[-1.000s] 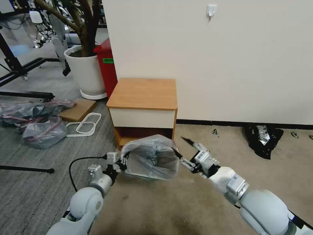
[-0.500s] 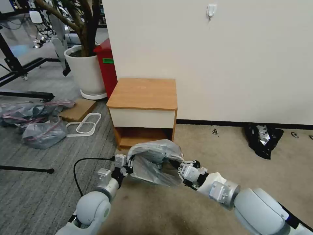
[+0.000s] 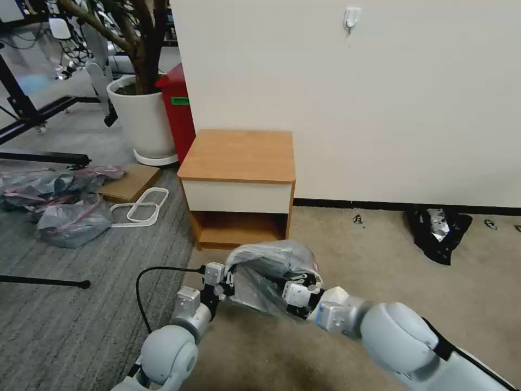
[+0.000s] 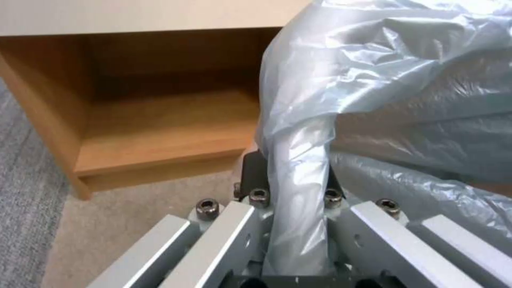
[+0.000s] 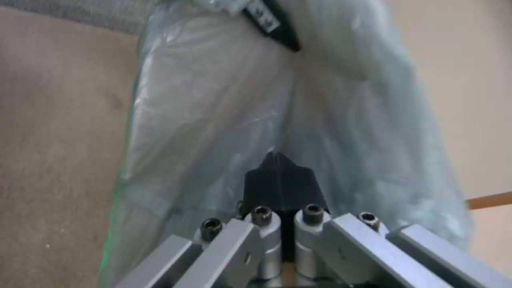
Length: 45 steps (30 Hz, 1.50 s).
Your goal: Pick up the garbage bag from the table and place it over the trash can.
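Both grippers were at the thin translucent grey plastic garbage bag (image 3: 271,274), held above the beige carpet (image 3: 380,260) just before the small wood-topped nightstand table (image 3: 239,179): the left gripper (image 4: 296,188) clamped a twisted strand of it, the right gripper (image 5: 278,168) pressed closed against its film.

Translucent grey garbage bag (image 3: 271,271) — wood-topped, white-fronted table (image 3: 239,157).
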{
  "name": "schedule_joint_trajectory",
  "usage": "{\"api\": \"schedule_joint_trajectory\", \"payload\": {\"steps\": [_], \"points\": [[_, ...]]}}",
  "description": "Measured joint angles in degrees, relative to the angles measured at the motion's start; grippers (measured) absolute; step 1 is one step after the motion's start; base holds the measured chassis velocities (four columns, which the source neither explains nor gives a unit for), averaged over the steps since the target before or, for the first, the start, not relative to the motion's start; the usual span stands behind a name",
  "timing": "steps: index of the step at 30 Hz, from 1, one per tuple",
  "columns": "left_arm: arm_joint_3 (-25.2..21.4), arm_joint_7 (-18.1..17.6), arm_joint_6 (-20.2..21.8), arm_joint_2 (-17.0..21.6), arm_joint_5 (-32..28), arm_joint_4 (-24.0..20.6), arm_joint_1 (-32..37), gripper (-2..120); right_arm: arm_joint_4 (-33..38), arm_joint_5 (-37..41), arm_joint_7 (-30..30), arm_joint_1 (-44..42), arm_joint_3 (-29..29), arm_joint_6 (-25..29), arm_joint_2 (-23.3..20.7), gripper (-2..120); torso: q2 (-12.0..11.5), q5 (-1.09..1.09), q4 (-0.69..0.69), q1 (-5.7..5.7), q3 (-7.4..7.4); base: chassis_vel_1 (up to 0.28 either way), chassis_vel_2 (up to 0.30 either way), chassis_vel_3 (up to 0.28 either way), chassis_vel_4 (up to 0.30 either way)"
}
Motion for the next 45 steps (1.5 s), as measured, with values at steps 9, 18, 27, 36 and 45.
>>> {"api": "schedule_joint_trajectory", "payload": {"steps": [9, 18, 27, 36, 45], "points": [[0.9, 0.0, 0.0, -0.2, 0.1, 0.7, -0.3, 2, -6.4, -1.7, -0.3, 3.4, -2.4, -1.4, 2.3, 0, 0.0, 0.0, 0.0, 0.0, 0.0, 0.0, 0.0, 0.0, 0.0], [1.9, 0.1, 0.0, -1.2, 0.6, 2.0, -1.1, 2, -10.3, -5.0, -0.7, 4.4, -3.7, -2.3, 5.6, 0, 0.0, 0.0, -0.01, 0.0, 0.0, 0.0, 0.0, 0.0, 0.0], [2.4, 0.1, 0.0, -1.9, 1.3, 2.4, -1.1, 2, -13.8, -7.3, -0.9, 6.6, -5.2, -3.3, 7.5, 0, 0.0, 0.0, 0.0, 0.0, 0.0, 0.0, 0.0, 0.0, 0.0], [3.1, 0.1, 0.0, -2.8, 1.8, 3.1, -1.6, 2, -16.7, -9.7, -0.9, 7.4, -5.8, -4.3, 9.1, 0, 0.0, 0.0, 0.0, 0.0, 0.0, 0.0, 0.0, 0.0, 0.0], [3.7, 0.0, 0.0, -3.2, 2.0, 3.3, -1.8, 2, -20.4, -13.0, -0.7, 7.3, -5.5, -4.4, 11.2, 0, 0.0, 0.0, 0.0, 0.0, 0.0, 0.0, 0.0, 0.0, 0.0]]}}
